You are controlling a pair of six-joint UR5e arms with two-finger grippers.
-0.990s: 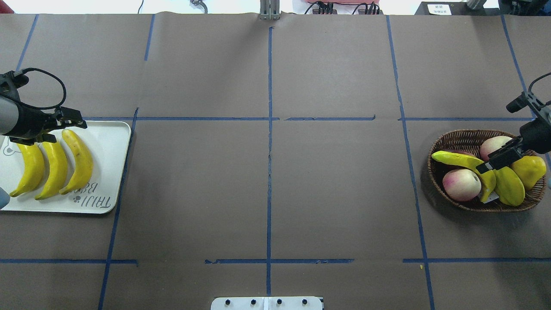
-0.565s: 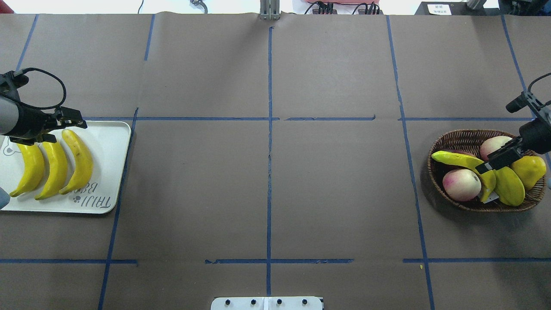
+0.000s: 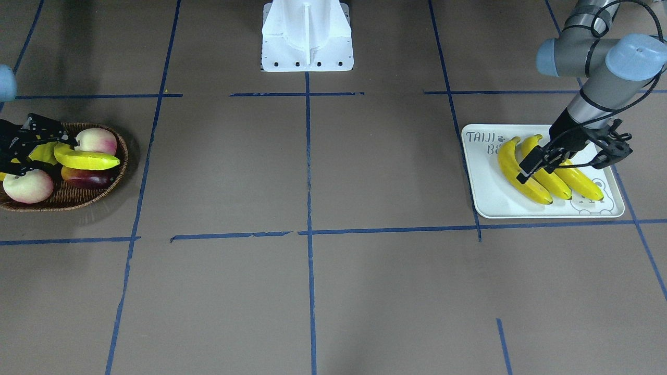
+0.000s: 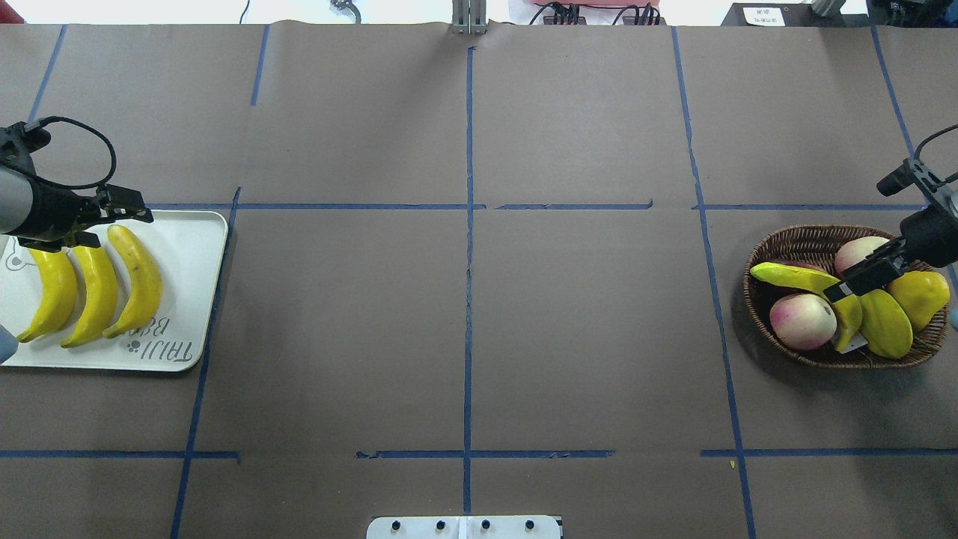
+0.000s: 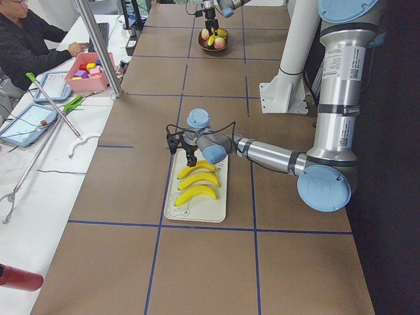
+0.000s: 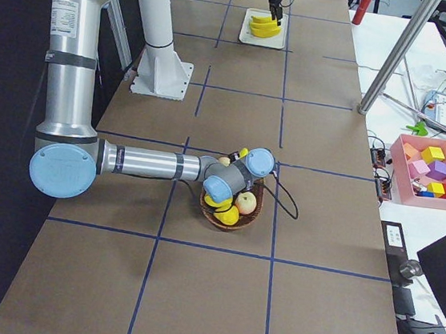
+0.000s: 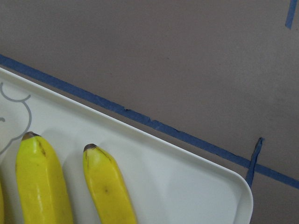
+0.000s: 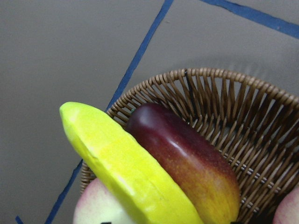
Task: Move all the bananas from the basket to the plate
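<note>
Three bananas (image 4: 97, 296) lie side by side on the white plate (image 4: 187, 247), also seen in the front view (image 3: 521, 174) and the left wrist view (image 7: 107, 186). My left gripper (image 4: 108, 224) hovers open over their far ends, holding nothing. A fourth banana (image 4: 797, 277) lies across the fruit in the wicker basket (image 4: 793, 236). My right gripper (image 4: 849, 293) is down in the basket and open by this banana. In the right wrist view the banana (image 8: 126, 172) sits just above a dark red fruit (image 8: 187, 163).
The basket also holds two peaches (image 4: 802, 320), a yellow-green starfruit (image 4: 887, 322) and a stubby yellow fruit (image 4: 924, 296). Blue tape lines (image 4: 468, 224) cross the brown table. The foot of a white post (image 3: 307, 36) stands at the near middle edge.
My right gripper has stayed almost in place over the basket. The left arm and the three bananas on the plate have barely moved.
</note>
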